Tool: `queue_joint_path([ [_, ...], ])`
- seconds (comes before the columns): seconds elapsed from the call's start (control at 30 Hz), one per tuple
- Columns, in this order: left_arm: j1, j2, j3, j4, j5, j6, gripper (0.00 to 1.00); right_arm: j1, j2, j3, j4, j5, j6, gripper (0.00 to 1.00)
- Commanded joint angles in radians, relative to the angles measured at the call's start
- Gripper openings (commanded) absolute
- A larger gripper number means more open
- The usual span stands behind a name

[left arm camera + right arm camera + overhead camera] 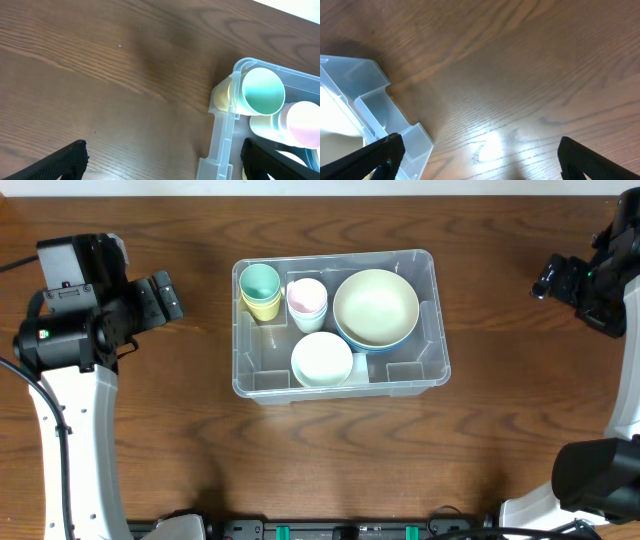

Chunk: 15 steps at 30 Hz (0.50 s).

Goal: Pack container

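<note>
Overhead straight down over table (320, 460); wrist views low, close; container (265, 355) in all.

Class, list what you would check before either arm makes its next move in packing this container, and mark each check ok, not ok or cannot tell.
1. Left gripper open and empty: ok.
2. Right gripper open and empty: ok.
3. Both grippers apart from the container: ok.
4. Green cup, pink cup, large bowl and small bowl inside the container: ok.
5. Stacks sit below the rim: cannot tell.
</note>
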Motion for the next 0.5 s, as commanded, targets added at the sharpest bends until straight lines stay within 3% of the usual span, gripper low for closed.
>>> queue_joint_path([
  [0.0,0.004,0.002,0.007,-0.007,-0.095,-0.004,0.98,-0.001,-0.006,0.012,0.000,0.000,0.011,0.99],
  [0.3,0.001,-0.169,-0.002,-0.027,-0.101,-0.005,0.98,-0.001,-0.006,0.012,0.000,0.000,0.011,0.99],
  [0.47,-0.029,-0.367,-0.114,0.157,-0.101,-0.004,0.98,-0.001,-0.006,0.012,0.000,0.000,0.011,0.99],
])
